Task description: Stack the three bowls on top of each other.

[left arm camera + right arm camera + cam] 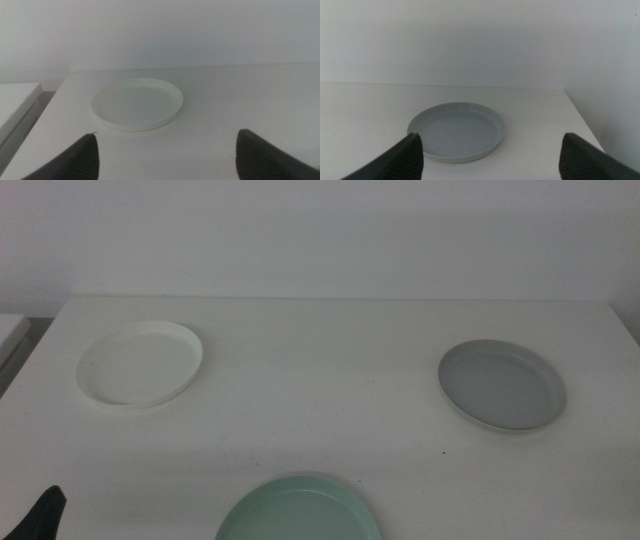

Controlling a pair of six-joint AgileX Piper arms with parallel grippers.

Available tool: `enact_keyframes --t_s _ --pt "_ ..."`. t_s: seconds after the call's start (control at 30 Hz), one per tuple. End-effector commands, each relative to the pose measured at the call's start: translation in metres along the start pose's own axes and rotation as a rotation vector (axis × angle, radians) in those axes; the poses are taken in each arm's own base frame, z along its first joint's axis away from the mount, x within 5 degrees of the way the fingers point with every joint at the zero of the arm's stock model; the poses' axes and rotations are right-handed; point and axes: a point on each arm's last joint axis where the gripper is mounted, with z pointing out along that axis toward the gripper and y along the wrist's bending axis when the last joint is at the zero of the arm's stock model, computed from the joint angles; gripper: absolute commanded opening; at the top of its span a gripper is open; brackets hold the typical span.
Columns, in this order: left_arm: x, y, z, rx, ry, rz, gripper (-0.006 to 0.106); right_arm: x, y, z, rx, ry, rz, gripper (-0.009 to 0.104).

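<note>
**A:** How far along was the stacking at that moment?

**B:** Not begun, as far as the pictures showed. All three bowls lay apart on the white table (330, 350), each flat on its base and none resting on another.

**A:** Where was each one?

**B:** In the middle view the white bowl (140, 364) sat toward the far left, the grey bowl (502, 385) toward the right at about the same depth, and the mint green bowl (298, 510) at the near edge between them — partly cut off by the frame. All were well apart from one another.

**A:** And the arms?

**B:** Both looked to be waiting. The left gripper (167, 155) had its jaws spread wide with nothing between them, facing the white bowl with bare table between. The right gripper (492, 155) was likewise wide and empty, looking at the grey bowl just ahead of it. In the middle view only a dark tip of the left gripper showed at the bottom left corner; the right one was out of that view.

**A:** So what was left?

**B:** Everything, I'd judge — two bowls had yet to be lifted and set onto the third.
</note>
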Motion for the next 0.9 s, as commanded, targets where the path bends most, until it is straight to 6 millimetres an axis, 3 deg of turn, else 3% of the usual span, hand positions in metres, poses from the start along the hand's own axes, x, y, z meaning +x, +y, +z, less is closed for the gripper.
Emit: enact_keyframes --t_s 0.0,0.17,0.3,0.4,0.53,0.7,0.87 --pt "-0.002 0.0 0.0 0.0 -0.017 0.001 0.094 0.0 0.0 0.0 0.008 -0.01 -0.009 0.092" --pt "-0.002 0.0 0.0 -0.004 -0.018 0.017 0.094 0.0 0.0 0.0 0.008 -0.01 -0.009 0.092" --pt "-0.042 -0.001 -0.001 -0.009 0.206 0.006 0.094 0.0 0.0 0.0 0.008 -0.01 -0.009 0.092" --pt "-0.078 -0.005 0.013 0.011 0.323 0.008 0.094 0.0 0.0 0.0 0.008 -0.01 -0.009 0.092" --pt "-0.103 -0.011 0.034 0.046 0.516 -0.076 0.094 0.0 0.0 0.0 0.008 -0.01 -0.009 0.092" --pt "-0.111 -0.02 0.058 0.083 0.739 -0.208 0.094 0.0 0.0 0.0 0.008 -0.01 -0.009 0.092" --pt "-0.099 -0.023 0.081 0.119 0.853 -0.205 0.094 0.0 0.0 0.0 0.008 -0.01 -0.009 0.092"
